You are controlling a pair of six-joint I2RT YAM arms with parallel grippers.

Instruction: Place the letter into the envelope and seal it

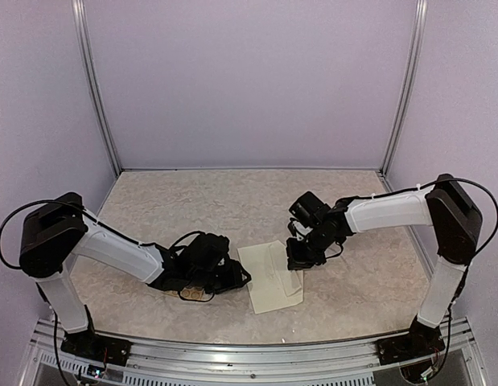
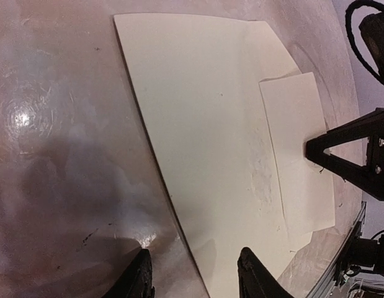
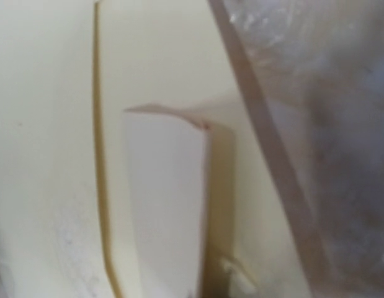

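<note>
The cream envelope (image 1: 263,296) lies flat on the table between the arms and fills the left wrist view (image 2: 198,124). A paler sheet, the letter (image 2: 297,130), rests on its right part (image 1: 286,272). My right gripper (image 1: 296,260) is shut, its pointed tip (image 2: 312,149) at the letter's edge. In the blurred right wrist view the letter (image 3: 167,205) rises off the envelope (image 3: 43,124) toward the camera; my own fingers are hidden there. My left gripper (image 1: 240,278) is low at the envelope's left edge, open, and its fingers (image 2: 139,278) straddle that edge (image 2: 195,276).
A tan card with round stickers (image 1: 194,294) lies under my left arm. The speckled tabletop (image 1: 232,201) is enclosed by pale walls and metal posts (image 1: 96,88). A rail (image 1: 257,354) runs along the near edge.
</note>
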